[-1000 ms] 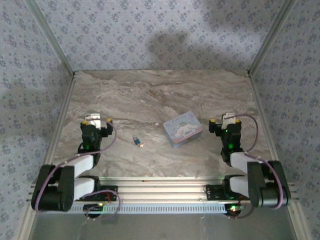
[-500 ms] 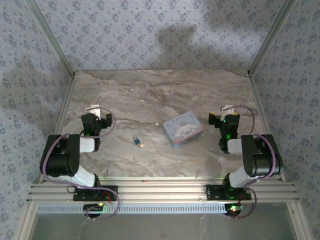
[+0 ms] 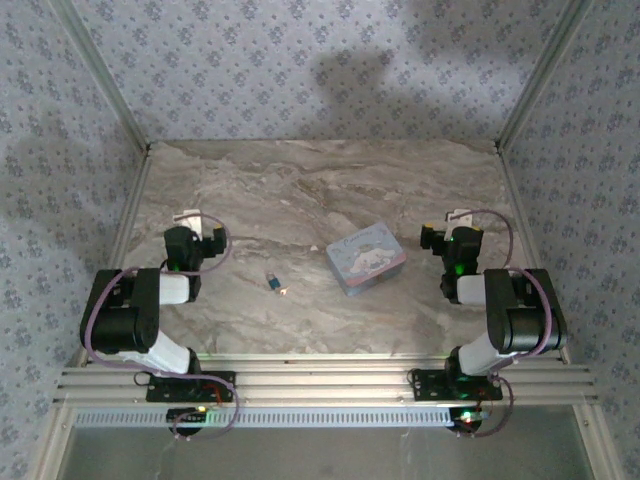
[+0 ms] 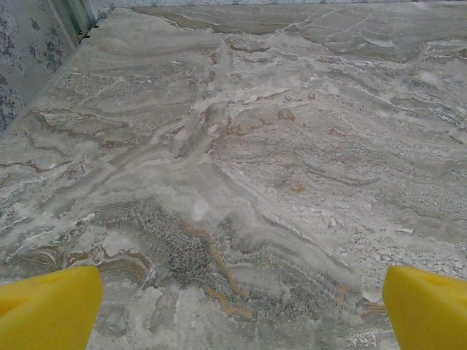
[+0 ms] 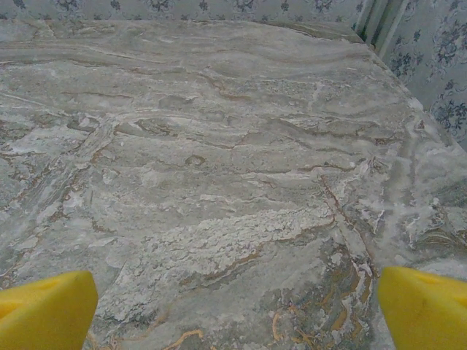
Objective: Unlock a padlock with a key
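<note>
Table (image 3: 300,190), marbled top, walled on three sides, arms mounted at its near edge. Left gripper (image 3: 196,222): near the left edge, aimed at the far edge, yellow fingers (image 4: 51,306) spread wide with nothing between them but bare table. Padlock (image 3: 271,281): small dark-blue body, lying flat left of the table's centre, toward the near edge. It sits to the right of the left gripper and a little nearer the near edge, so off to the side of the fingers and not in front of them. Its long axis appears to run roughly far-to-near with a slight slant, but which end carries the shackle is too small to tell. Key (image 3: 285,290): pale brass speck just beside the padlock on its near-right side, heading unreadable. Tin (image 3: 365,257): pale blue, cartoon lid, right of centre, between the padlock and the right arm. Right gripper (image 3: 455,226): near the right edge, also aimed at the far edge, fingers (image 5: 423,310) wide apart and empty. Judgement: the left arm is the closer to both small items, and the tin stands across the right arm's straight line to them.
</note>
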Robot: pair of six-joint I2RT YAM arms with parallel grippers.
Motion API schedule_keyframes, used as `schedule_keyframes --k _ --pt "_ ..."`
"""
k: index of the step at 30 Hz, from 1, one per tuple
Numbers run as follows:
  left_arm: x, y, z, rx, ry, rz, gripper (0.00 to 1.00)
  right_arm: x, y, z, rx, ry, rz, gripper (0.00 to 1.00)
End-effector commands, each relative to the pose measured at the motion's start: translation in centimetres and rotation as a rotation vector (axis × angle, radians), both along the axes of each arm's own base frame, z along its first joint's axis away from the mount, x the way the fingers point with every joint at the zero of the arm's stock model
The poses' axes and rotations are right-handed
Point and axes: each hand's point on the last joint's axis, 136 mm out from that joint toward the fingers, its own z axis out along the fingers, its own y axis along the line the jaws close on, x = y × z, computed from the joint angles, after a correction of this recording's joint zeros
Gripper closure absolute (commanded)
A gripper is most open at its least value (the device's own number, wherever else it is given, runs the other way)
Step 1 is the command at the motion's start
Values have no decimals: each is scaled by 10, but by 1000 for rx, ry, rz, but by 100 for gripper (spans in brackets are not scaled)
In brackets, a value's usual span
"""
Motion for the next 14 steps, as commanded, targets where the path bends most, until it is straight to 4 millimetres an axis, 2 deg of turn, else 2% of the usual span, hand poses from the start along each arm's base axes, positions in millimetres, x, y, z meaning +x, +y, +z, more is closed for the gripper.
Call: schedule_keyframes --k 1,14 --pt "5 -2 7 -16 -20 -12 2 1 -1 2 10 -5 -8 0" --pt "5 -2 7 -17 -20 -13 2 2 -1 1 8 -1 -6 0"
